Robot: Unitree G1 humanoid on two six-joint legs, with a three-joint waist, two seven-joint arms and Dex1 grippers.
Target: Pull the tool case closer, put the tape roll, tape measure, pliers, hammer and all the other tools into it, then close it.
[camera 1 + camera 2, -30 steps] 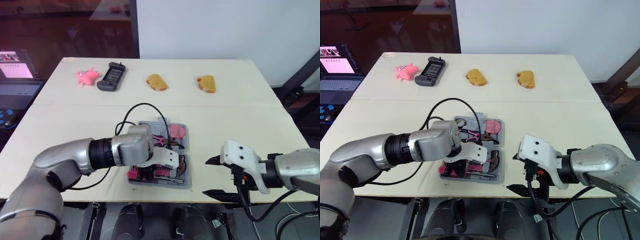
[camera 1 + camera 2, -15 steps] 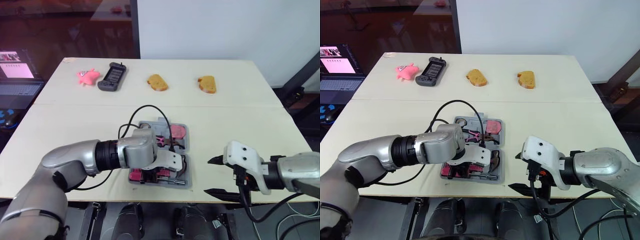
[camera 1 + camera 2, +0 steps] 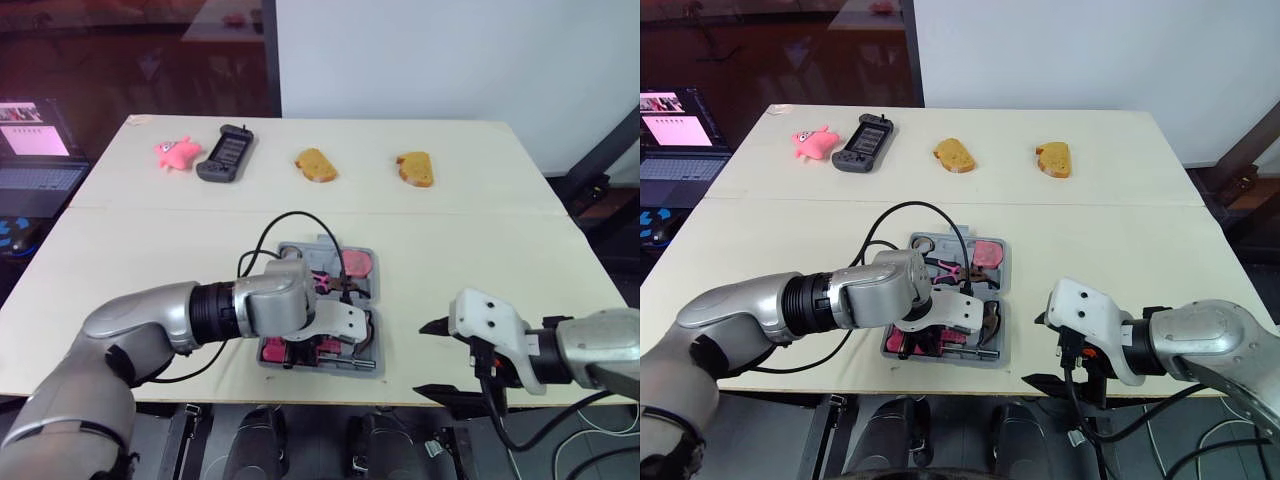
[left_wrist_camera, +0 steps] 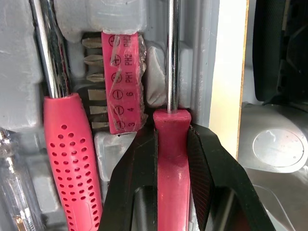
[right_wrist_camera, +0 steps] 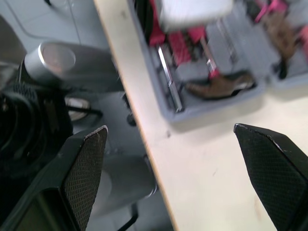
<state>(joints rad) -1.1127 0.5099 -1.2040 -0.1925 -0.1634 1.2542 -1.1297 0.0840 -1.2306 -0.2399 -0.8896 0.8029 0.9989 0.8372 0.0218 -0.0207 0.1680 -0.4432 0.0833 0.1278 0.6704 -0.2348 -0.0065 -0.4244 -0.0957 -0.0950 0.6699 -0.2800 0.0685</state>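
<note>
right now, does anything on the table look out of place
Yes: two bread slices, a pink toy and a game controller lie along the far edge, none of them tools. The left gripper holds a screwdriver in the open case.

Silver arms (image 3: pixel 140 315), white wrists (image 3: pixel 487 318), black cables (image 3: pixel 292 212), black pincer fingers (image 4: pixel 127 192).

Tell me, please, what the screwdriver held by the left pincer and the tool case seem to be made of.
Screwdriver: the handle looks like matte red plastic, smooth and evenly coloured. Its shaft looks like polished steel, judging by the bright reflections. Case: probably moulded grey plastic with a dull finish, since it has recesses shaped for the tools.
</note>
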